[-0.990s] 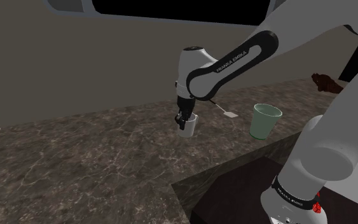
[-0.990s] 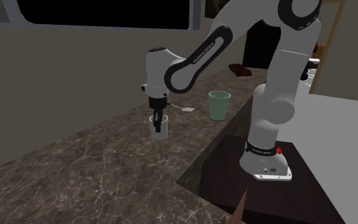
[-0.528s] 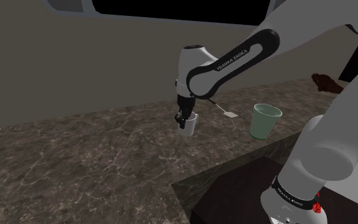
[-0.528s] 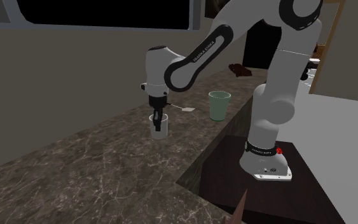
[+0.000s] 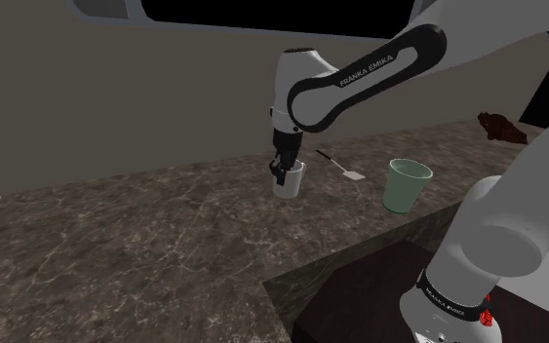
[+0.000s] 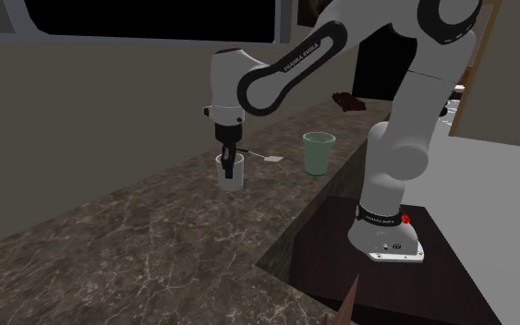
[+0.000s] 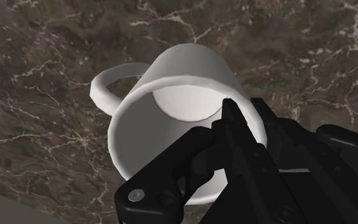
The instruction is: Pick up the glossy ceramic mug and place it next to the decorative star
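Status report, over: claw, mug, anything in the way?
Claw shut on white mug rim, one finger inside. Handle opposite the claw. Green cup and flat utensil on the counter nearby, clear of the mug.

"FRANKA EMIKA" stands in white letters along the forearm (image 5: 365, 76); the base collar (image 5: 453, 298) lettering is too small to read.

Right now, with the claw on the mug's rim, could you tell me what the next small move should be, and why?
I would probably raise the white mug straight up a little. The claw is shut on its wall, and it hangs low over the veined counter, while the green cup stands between it and the dark object, likely the star.
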`<state>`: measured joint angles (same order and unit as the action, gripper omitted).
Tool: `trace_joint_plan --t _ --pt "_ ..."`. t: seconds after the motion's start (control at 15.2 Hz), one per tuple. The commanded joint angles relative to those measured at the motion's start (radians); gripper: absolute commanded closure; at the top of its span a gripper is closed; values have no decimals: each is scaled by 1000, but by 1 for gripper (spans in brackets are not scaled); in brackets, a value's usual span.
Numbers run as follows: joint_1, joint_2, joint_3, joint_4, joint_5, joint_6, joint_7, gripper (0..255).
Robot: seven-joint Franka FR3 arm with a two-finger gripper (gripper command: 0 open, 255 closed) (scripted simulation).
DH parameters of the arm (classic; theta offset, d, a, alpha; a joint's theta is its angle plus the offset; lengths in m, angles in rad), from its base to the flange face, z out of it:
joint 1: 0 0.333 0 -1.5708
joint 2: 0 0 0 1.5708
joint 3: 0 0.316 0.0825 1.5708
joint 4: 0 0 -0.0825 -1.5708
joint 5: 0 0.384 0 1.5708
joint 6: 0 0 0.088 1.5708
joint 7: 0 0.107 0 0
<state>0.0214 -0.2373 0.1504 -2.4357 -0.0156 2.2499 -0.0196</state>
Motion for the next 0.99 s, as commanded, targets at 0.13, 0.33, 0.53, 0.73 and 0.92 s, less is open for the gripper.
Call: trace_joint_plan --t 0.13,0.33,0.53,0.73,0.92 --pt "1 -25 -2 32 5 -57 -5 255" --pt "2 -43 -4 57 7 -100 -8 255" --pt "2 -58 -5 85 10 -142 -12 255" --pt "2 -71 -7 114 11 -184 -15 255" --pt "3 -81 -9 145 13 -226 -17 255"
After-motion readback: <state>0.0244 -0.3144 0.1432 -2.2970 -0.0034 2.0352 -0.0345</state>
